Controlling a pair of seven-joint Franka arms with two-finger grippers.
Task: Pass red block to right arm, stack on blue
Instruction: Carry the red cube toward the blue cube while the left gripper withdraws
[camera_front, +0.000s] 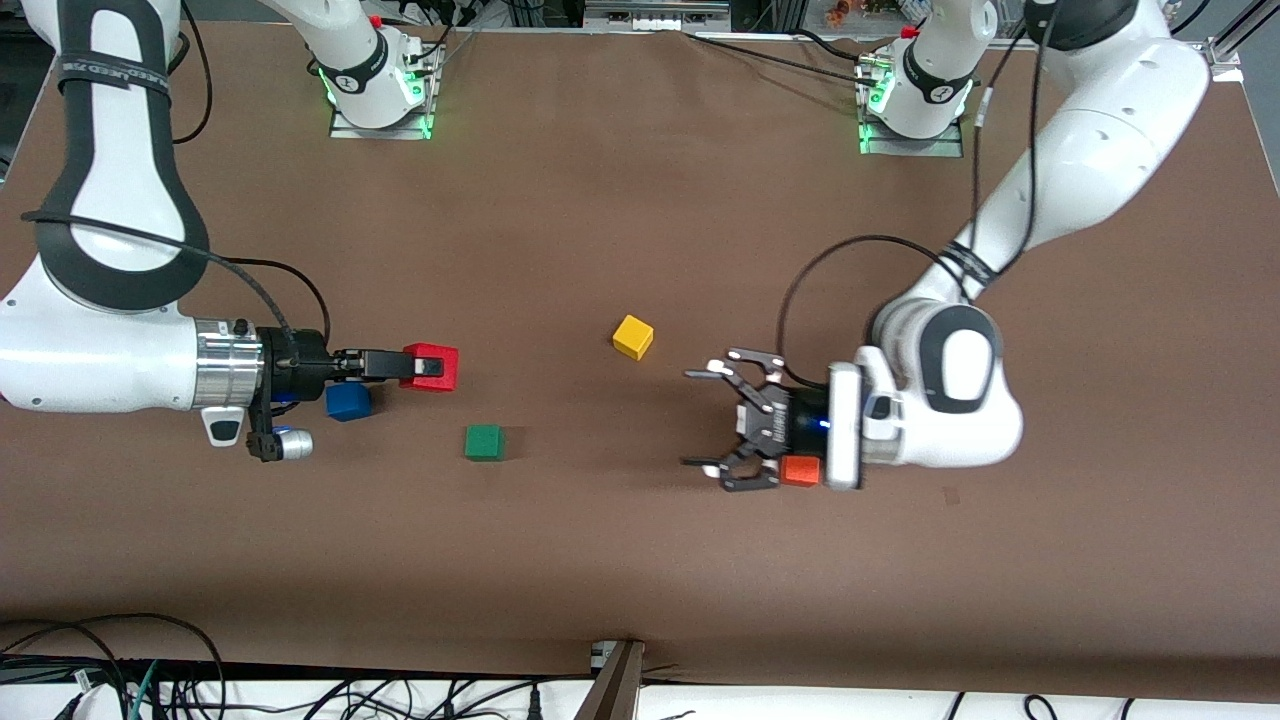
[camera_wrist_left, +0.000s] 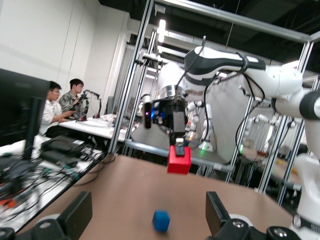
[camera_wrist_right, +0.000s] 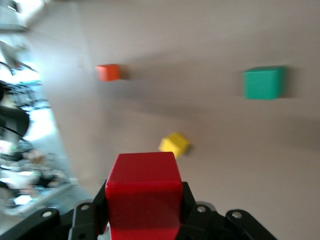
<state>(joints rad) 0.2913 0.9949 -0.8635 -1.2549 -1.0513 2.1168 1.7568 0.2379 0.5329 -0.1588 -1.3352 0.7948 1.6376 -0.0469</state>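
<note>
My right gripper (camera_front: 418, 368) is shut on the red block (camera_front: 440, 360) and holds it in the air, just off to one side of the blue cube (camera_front: 348, 401). That cube rests on the table toward the right arm's end. The left wrist view shows the red block (camera_wrist_left: 179, 162) hanging from the right gripper (camera_wrist_left: 179, 146), with the blue cube (camera_wrist_left: 161, 220) on the table below it. In the right wrist view the red block (camera_wrist_right: 144, 192) fills the right gripper (camera_wrist_right: 144, 202). My left gripper (camera_front: 700, 418) is open and holds nothing; its fingers (camera_wrist_left: 77, 215) stand wide apart.
An orange cube (camera_front: 800, 470) lies on the table under the left gripper's wrist. A yellow cube (camera_front: 633, 337) sits mid-table, and a green cube (camera_front: 484, 442) lies nearer the front camera than the red block. Cables run along the table's front edge.
</note>
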